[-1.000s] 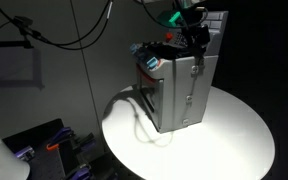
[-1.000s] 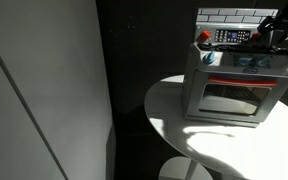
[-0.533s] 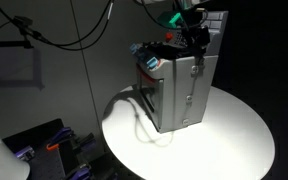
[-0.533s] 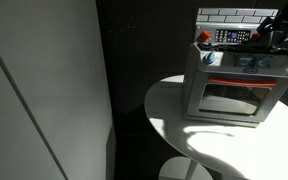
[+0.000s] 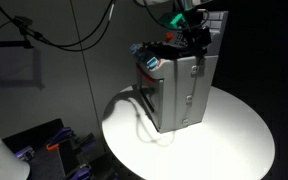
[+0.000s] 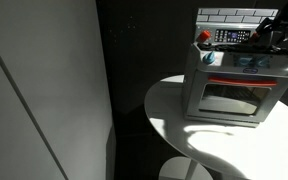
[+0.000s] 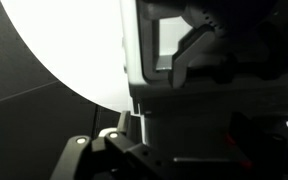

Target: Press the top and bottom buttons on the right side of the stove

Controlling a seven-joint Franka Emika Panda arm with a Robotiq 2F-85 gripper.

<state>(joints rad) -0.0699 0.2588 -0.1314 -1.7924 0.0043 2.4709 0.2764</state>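
The small grey stove (image 5: pixel 179 90) stands on a round white table (image 5: pixel 229 140), its glass door with handle facing the camera in an exterior view (image 6: pixel 232 88). Its tiled back panel (image 6: pixel 224 15) rises behind a dark control strip (image 6: pixel 232 37). My gripper (image 5: pixel 195 38) hovers low over the stove's top at the back, near the far right end of the top in an exterior view (image 6: pixel 272 32). It is dark against a dark background, so how its fingers stand is unclear. The wrist view is mostly black, with the stove's grey edge (image 7: pixel 149 110) close up.
Cables (image 5: pixel 74 35) hang behind the table at the left. Equipment with purple parts (image 5: pixel 44 150) sits on the floor below. A tall pale panel (image 6: pixel 44 90) fills the left of an exterior view. The table edge (image 6: pixel 159 110) drops off near the stove.
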